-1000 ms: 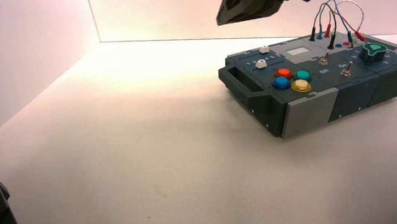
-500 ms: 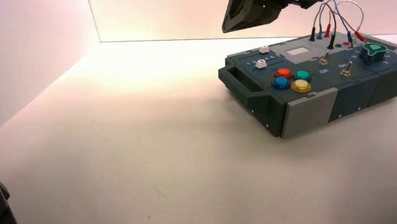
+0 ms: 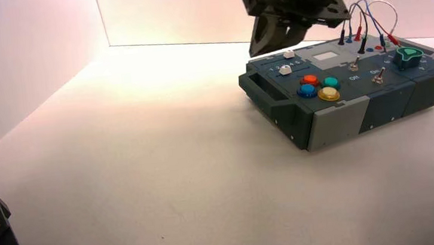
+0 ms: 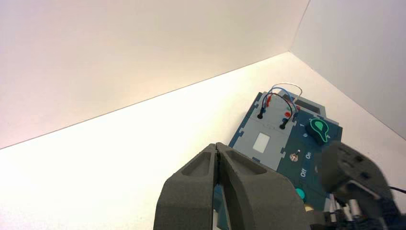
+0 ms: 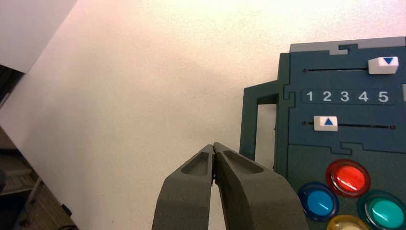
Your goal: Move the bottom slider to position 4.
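Right pincer (image 5: 213, 149) closed; bottom slider (image 5: 325, 122) under 2.

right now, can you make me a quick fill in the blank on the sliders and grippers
1. The bottom slider has its blue triangle pointing at numeral ____.
2. The top slider sits by numeral ____.
3. The right gripper, over the table beside the box's handle, and the left gripper, above the box, both have their fingers ____.
4. The button nearest the bottom slider is coloured ____.

Missing words: 2; 5; shut; red
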Robot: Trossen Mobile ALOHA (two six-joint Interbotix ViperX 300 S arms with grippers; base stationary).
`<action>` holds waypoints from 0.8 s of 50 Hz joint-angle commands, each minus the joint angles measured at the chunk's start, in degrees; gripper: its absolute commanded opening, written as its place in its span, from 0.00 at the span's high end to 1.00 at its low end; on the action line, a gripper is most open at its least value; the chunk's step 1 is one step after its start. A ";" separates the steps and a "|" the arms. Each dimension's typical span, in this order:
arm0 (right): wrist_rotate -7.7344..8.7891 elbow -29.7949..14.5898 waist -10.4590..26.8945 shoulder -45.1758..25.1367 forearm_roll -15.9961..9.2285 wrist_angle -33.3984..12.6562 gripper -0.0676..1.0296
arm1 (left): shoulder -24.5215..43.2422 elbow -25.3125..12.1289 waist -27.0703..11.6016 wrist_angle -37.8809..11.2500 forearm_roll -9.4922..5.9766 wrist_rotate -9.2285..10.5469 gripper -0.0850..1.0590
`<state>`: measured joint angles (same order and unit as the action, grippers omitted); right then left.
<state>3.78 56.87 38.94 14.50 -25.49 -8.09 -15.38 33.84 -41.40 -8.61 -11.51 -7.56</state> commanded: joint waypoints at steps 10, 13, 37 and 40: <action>0.26 -4.48 -2.29 -4.13 0.97 -0.18 0.96 | -0.62 -0.79 0.09 0.53 0.35 -0.44 0.95; 0.26 -4.48 -3.43 -4.39 1.05 -0.18 0.96 | -0.62 -0.79 0.00 0.53 0.44 -0.44 0.95; 0.44 -3.25 -6.77 -3.78 1.14 -0.18 0.96 | -0.18 -0.97 0.26 0.53 0.44 -1.49 0.95; 0.44 -3.16 -7.03 -4.13 1.14 -0.18 0.96 | -0.18 -0.88 0.26 0.53 0.44 -1.58 0.95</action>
<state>4.04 54.14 32.34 10.20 -24.35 -8.53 -14.94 33.93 -41.31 -8.70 -11.25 -8.88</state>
